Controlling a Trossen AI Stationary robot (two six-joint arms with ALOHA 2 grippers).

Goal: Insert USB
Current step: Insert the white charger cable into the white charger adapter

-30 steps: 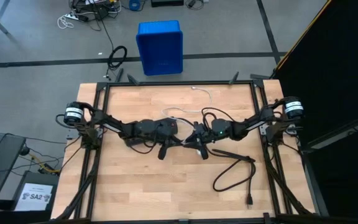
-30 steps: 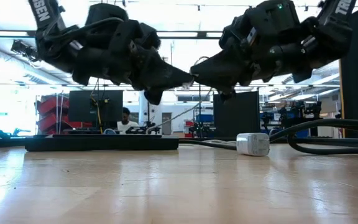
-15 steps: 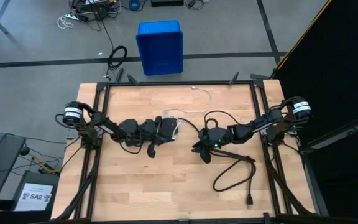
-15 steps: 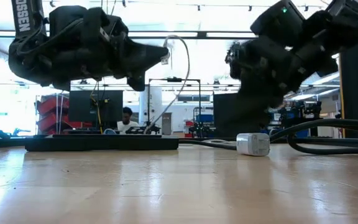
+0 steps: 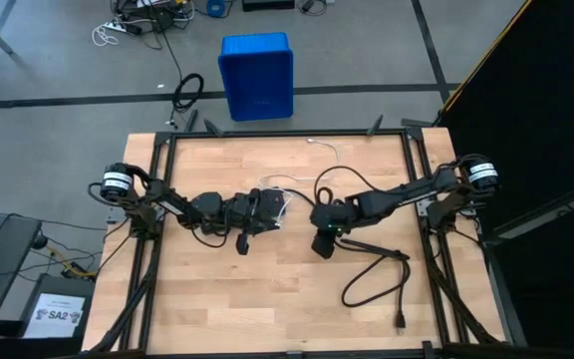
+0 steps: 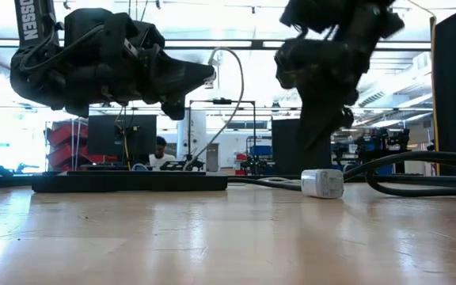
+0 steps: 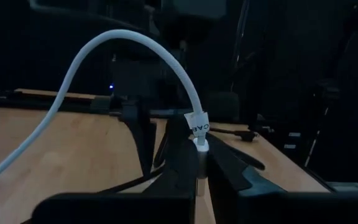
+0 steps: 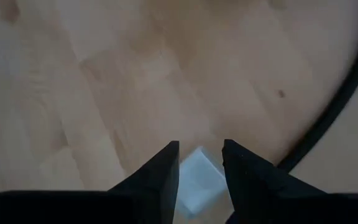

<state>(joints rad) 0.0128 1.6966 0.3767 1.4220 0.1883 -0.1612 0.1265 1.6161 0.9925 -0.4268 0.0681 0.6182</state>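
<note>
The USB cable [image 5: 297, 181] is thin and white and trails toward the table's far edge. My left gripper [image 5: 279, 206] is near the table's middle, shut on the cable's plug end, and held above the table in the low view [image 6: 209, 74]. From there the cable [image 6: 238, 87] arcs up and drops behind. My right gripper [image 5: 324, 244] is open and points down over a small white block [image 6: 321, 183] that lies on the table. In the right wrist view its fingers [image 8: 201, 149] stand on either side of the block [image 8: 196, 182], apart from it. My left gripper pinches the USB cable's plug end [image 7: 199, 144] between its two fingers, just under a small paper tag. The fingers lie level and point toward the table's right. The plug is lifted clear, and the cable [image 7: 123, 43] rises from it in a slack arc.
A thick black cord [image 5: 377, 274] loops over the table's right near part and runs beside the white block [image 8: 337, 99]. A long black object lies flat on the table under the left arm. A blue bin [image 5: 257, 75] stands on the floor beyond the far edge.
The two grippers met at the table's middle a second ago and have since parted. My left gripper drew back a little toward the left, keeping the plug. My right gripper moved away, tipped to point down, and now stands over the white block.
</note>
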